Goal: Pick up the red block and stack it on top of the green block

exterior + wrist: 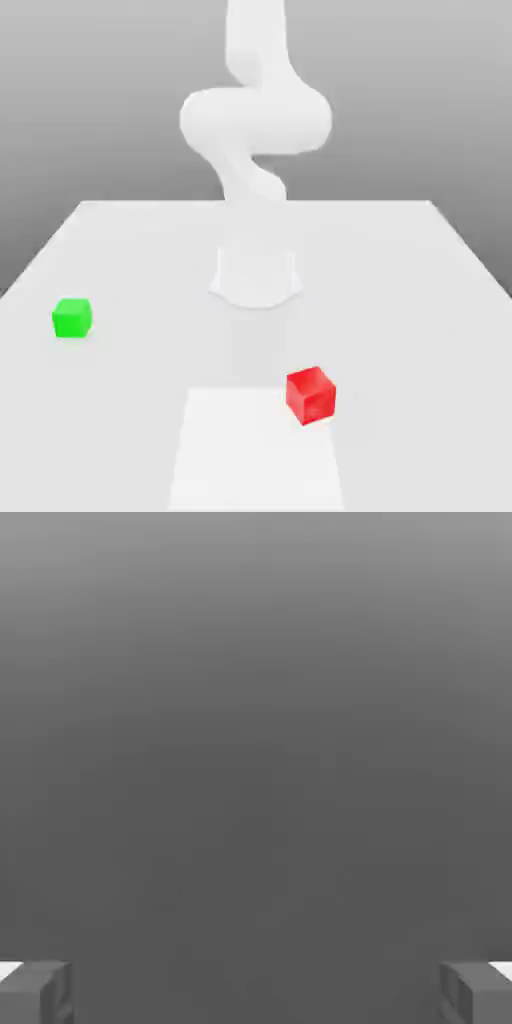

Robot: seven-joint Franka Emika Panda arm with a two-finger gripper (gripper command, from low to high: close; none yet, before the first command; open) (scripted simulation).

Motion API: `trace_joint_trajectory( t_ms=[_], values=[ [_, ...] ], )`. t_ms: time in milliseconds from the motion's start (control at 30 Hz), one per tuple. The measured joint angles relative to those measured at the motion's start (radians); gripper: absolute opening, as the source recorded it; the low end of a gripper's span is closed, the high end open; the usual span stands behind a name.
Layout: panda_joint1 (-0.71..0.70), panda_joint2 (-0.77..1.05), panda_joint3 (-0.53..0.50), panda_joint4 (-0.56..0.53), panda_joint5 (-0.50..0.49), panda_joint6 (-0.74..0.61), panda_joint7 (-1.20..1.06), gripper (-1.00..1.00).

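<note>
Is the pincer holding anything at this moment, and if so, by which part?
Nothing is held. The pincer is open with nothing between its fingers; the red block and green block sit apart on the table.

A pale grey-white desk (120,250) filled the lower half of the exterior view, its far edge running straight across just above the middle of the frame and its side edges slanting outward toward the lower corners. A brighter white rectangular patch (255,450) lay on it at the bottom centre. Behind the desk, a plain grey backdrop (90,90) covered the upper part of the frame.
</note>
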Motion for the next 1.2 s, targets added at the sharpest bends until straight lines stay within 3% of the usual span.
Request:
trace_joint_trajectory(
  t_ms=[567, 800, 833, 1033, 1200],
  values=[
    [0.139, 0.619, 0.045, -0.488, 0.01, 0.435, -0.198, 0.0],
    [0.161, 0.899, 0.025, -0.488, -0.037, 0.666, -0.179, 0.0],
    [0.166, 0.926, 0.019, -0.484, -0.04, 0.689, -0.177, -1.0],
    [0.167, 0.939, 0.017, -0.483, -0.045, 0.7, -0.173, -1.0],
    [0.156, 0.806, 0.036, -0.502, -0.019, 0.586, -0.192, -1.0]
  ],
)
